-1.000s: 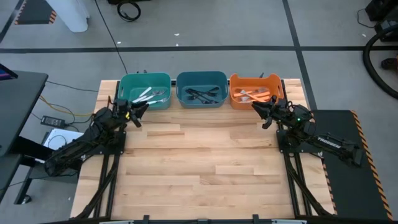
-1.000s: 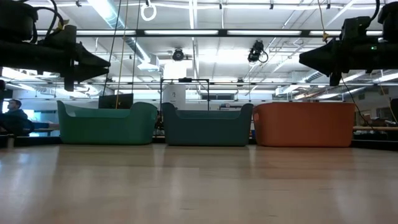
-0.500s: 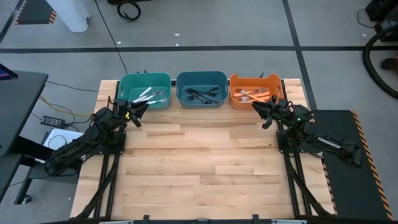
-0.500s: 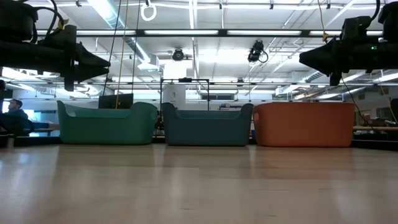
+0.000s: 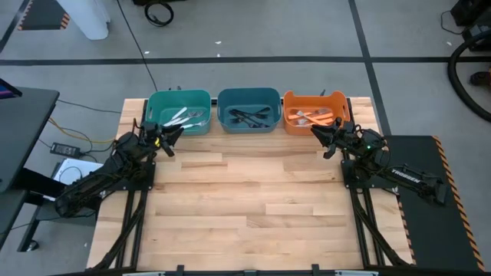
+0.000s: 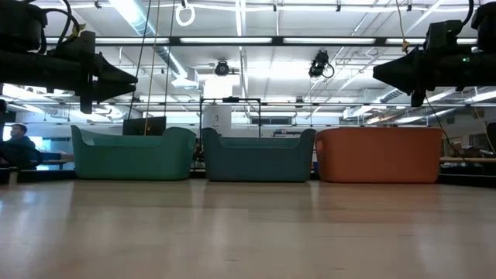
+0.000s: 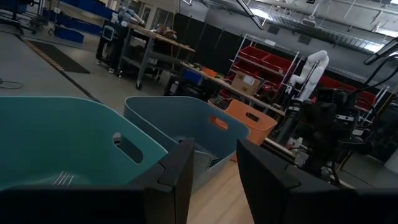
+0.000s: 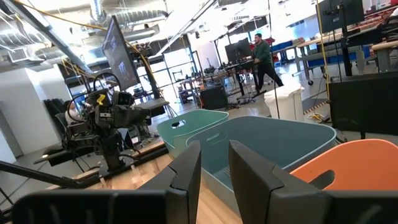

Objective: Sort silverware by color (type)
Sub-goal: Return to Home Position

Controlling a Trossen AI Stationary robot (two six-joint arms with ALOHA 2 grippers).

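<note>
Left gripper (image 5: 174,133): fingers (image 7: 179,180) a narrow gap apart, nothing between them. Hovering above the table (image 5: 245,207), just in front of the teal bin (image 5: 178,96), tips aimed toward the bin row. In the low view, up high at left (image 6: 126,78), well clear of the wood.

Right gripper (image 5: 316,131): same story, fingers (image 8: 188,174) a narrow gap apart, empty. Hanging just in front of the orange bin (image 5: 316,96), pointed toward the bins. In the low view, up high at right (image 6: 381,74).

Both arms folded back along their own sides of the table, well apart from each other.

Silverware all in the bins along the far edge:
- white pieces (image 5: 184,116) in the teal bin
- black pieces (image 5: 249,116) in the blue bin (image 5: 248,92), in the middle
- orange-handled pieces (image 5: 313,117) in the orange bin

Bins side by side in one row, upright. Exact piece counts: cannot tell.

Beyond the table: person (image 6: 15,144) at far left of the low view.
</note>
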